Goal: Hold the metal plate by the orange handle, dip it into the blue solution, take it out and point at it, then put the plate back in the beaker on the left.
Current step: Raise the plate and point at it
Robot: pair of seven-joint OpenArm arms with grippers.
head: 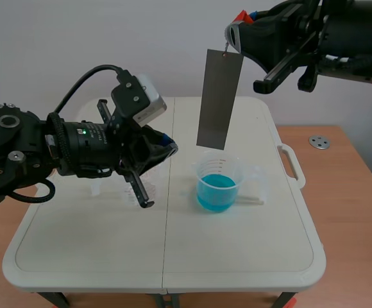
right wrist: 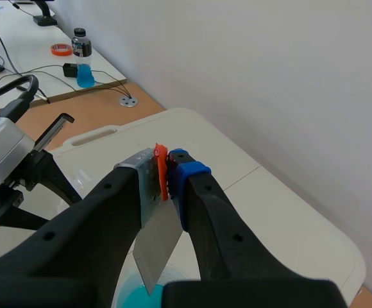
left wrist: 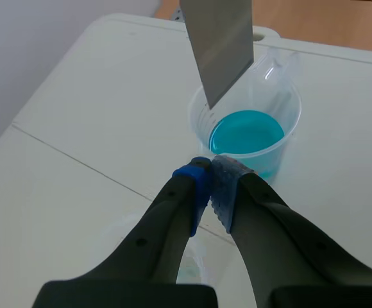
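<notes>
A long grey metal plate [head: 219,99] hangs upright from its orange handle [right wrist: 161,168], and my right gripper [right wrist: 170,170] is shut on that handle, high above the table. The plate's lower edge [left wrist: 219,58] hangs just above a clear beaker of blue solution [head: 219,186], apart from the liquid. My left gripper [left wrist: 208,173] is shut on nothing, its tips close to the blue beaker [left wrist: 247,138] and aimed toward the plate's lower end. An empty clear beaker [head: 97,188] stands on the left, mostly hidden behind my left arm.
The white folding table [head: 173,256] has a carry handle [head: 292,165] on its right edge. A metal disc [head: 319,142] is set into the wooden desk beyond it. A far desk holds a bottle of blue liquid [right wrist: 81,59] and an orange ring [right wrist: 61,49].
</notes>
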